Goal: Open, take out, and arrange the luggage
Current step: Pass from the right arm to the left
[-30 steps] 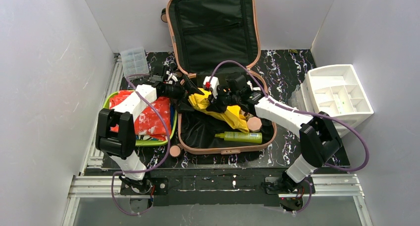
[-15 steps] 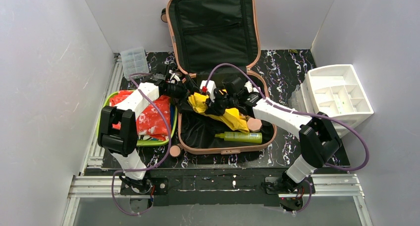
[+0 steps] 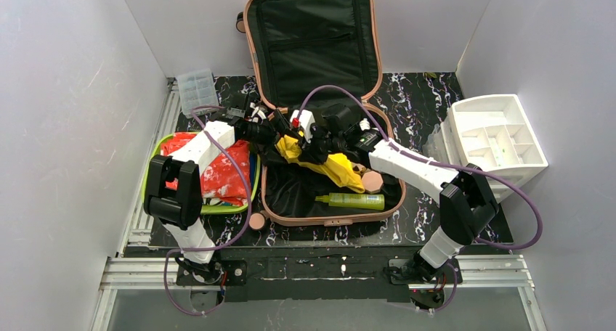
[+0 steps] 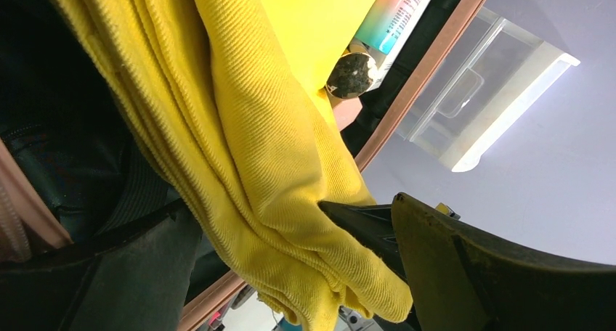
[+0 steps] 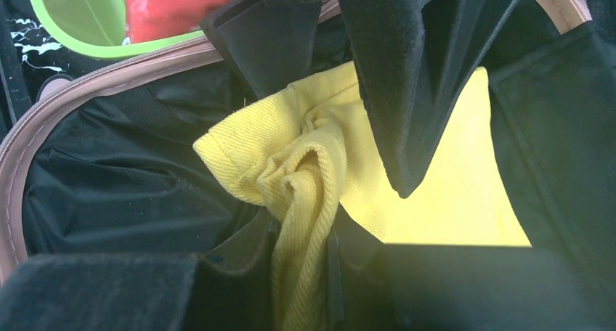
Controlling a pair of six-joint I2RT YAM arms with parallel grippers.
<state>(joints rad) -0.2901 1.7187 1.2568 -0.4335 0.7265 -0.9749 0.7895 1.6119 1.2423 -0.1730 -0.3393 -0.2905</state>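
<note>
The salmon-pink luggage [image 3: 330, 218] lies open, its black-lined lid [image 3: 312, 33] standing against the back wall. A yellow cloth [image 3: 338, 170] lies in the base, its left end lifted. My right gripper [image 3: 309, 148] is shut on that bunched end [image 5: 305, 258]. My left gripper [image 3: 280, 128] is open right beside it. The left wrist view shows the cloth [image 4: 276, 164] hanging between its spread fingers [image 4: 494, 273]. In the right wrist view those same fingers [image 5: 414, 91] reach over the cloth from above.
A green bottle [image 3: 356, 200] and a pink disc [image 3: 373, 181] lie in the base. The lime-green tray [image 3: 154, 157] on the left holds a red bag [image 3: 221, 171]. A clear box [image 3: 197, 89] sits at the back left, a white organizer [image 3: 497, 139] at the right.
My right gripper has held the cloth's end almost still, close to the left gripper. The left arm has shifted slightly back and right to meet it.
</note>
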